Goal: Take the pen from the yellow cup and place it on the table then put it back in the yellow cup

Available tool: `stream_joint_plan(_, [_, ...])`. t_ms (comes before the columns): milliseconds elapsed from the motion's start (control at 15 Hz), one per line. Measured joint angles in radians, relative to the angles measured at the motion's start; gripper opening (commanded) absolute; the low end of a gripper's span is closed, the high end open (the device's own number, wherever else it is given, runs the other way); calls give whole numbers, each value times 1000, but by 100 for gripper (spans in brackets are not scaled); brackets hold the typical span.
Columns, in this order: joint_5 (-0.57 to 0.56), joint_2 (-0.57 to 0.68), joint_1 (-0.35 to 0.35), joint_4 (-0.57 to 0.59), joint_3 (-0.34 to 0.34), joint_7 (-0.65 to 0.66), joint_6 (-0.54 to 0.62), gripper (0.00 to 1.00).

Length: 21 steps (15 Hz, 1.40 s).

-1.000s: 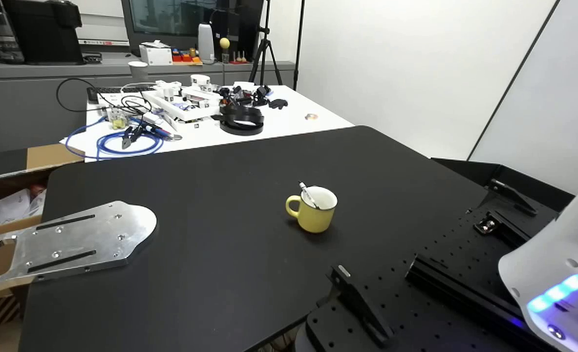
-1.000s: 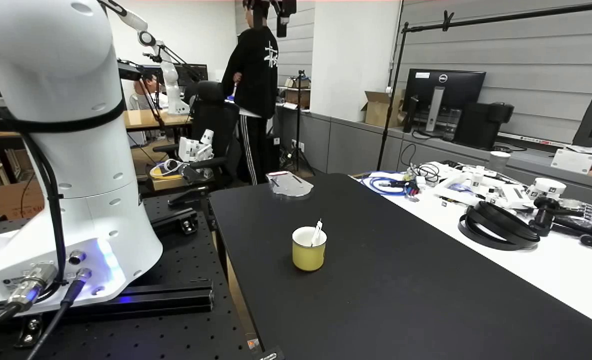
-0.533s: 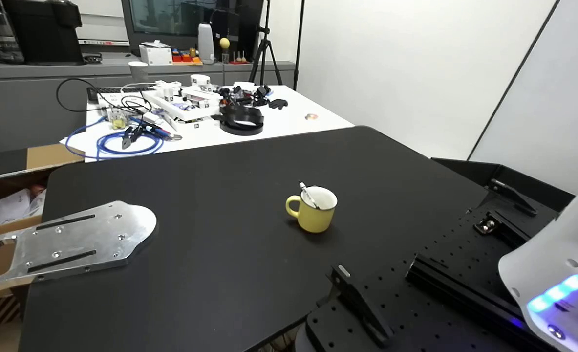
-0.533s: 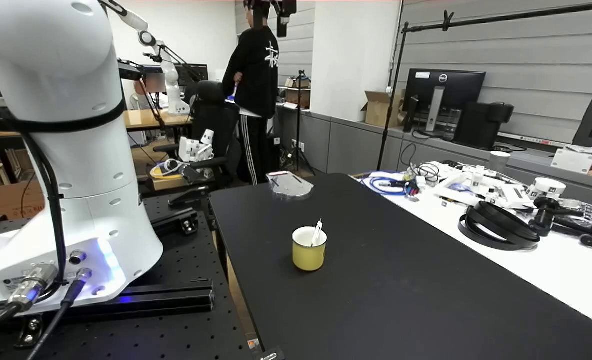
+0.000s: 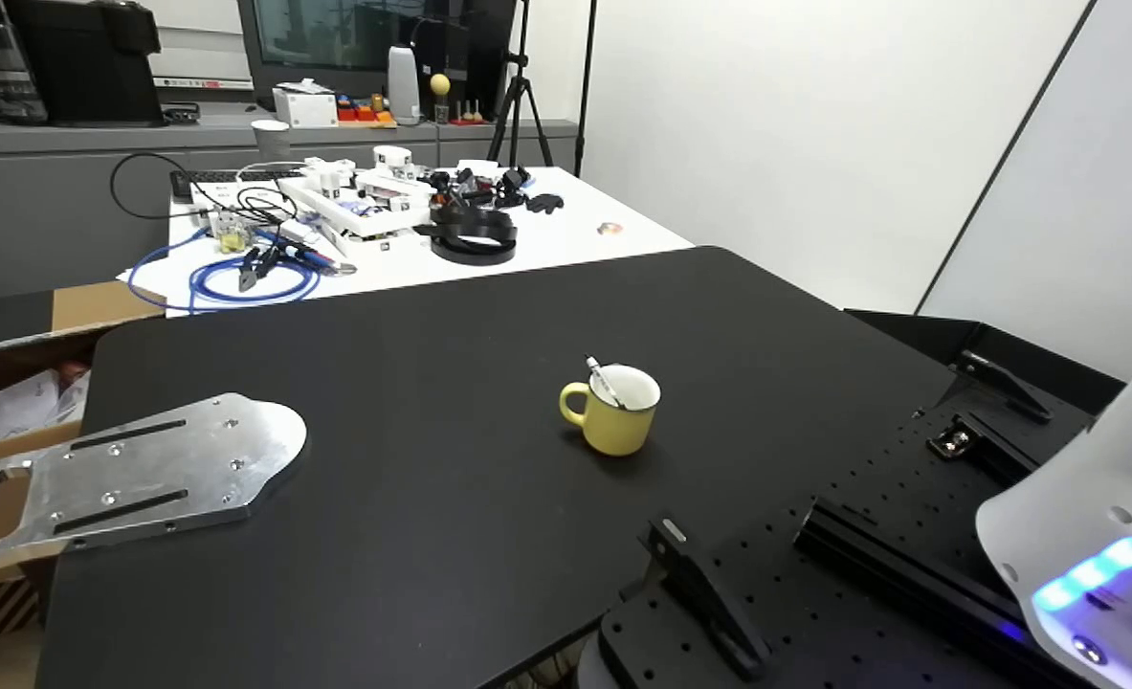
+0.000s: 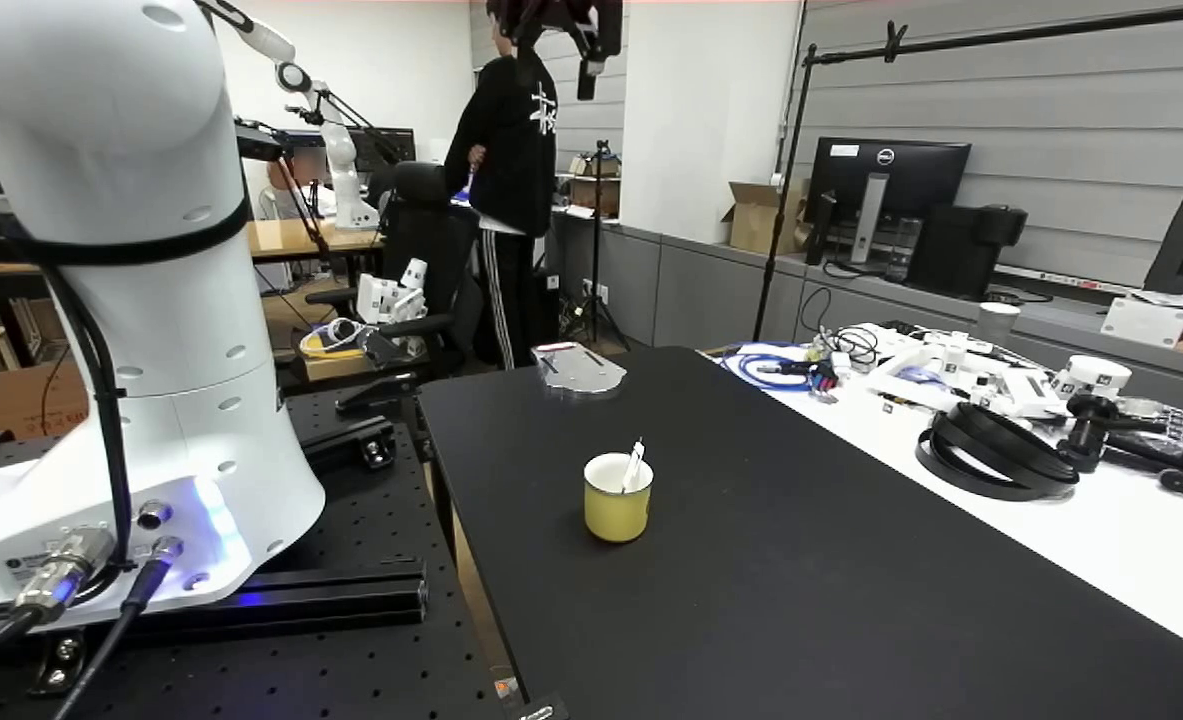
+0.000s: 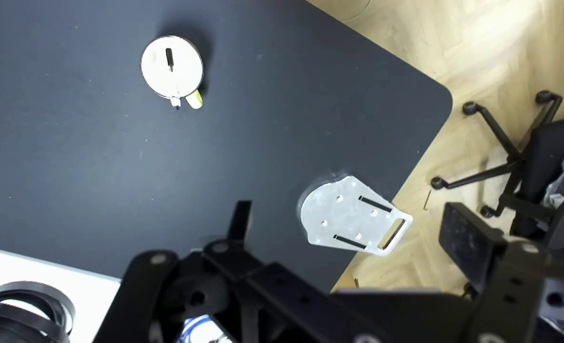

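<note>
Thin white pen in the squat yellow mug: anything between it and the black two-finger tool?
Nothing visible stands between the open tool and the pen, whose upper end leans out of the mug. The slotted silver metal plate lies apart from the mug.

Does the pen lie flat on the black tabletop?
No, the pen leans inside the yellow cup, with one end sticking out.

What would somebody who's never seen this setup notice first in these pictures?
Probably the yellow cup, standing on the black table with a pen leaning in it. Next, perhaps the silver metal plate jutting past the table's edge, and the white robot base, glowing blue, beside the table.
</note>
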Motion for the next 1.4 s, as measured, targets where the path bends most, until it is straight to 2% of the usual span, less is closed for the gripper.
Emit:
stream_joint_plan(200, [-73,118,-12,76,-24,-95,-59,100])
stream_joint_plan(600, [-270,409,-72,288,-16,-103,-218,100])
stream_joint_plan(867, [-359,599,-83,461,0,-110,-347,100])
stream_joint_plan(1133, [-371,725,-83,562,25,-117,-297,100])
stream_joint_plan(1400, [-289,760,-86,552,42,-114,-153,100])
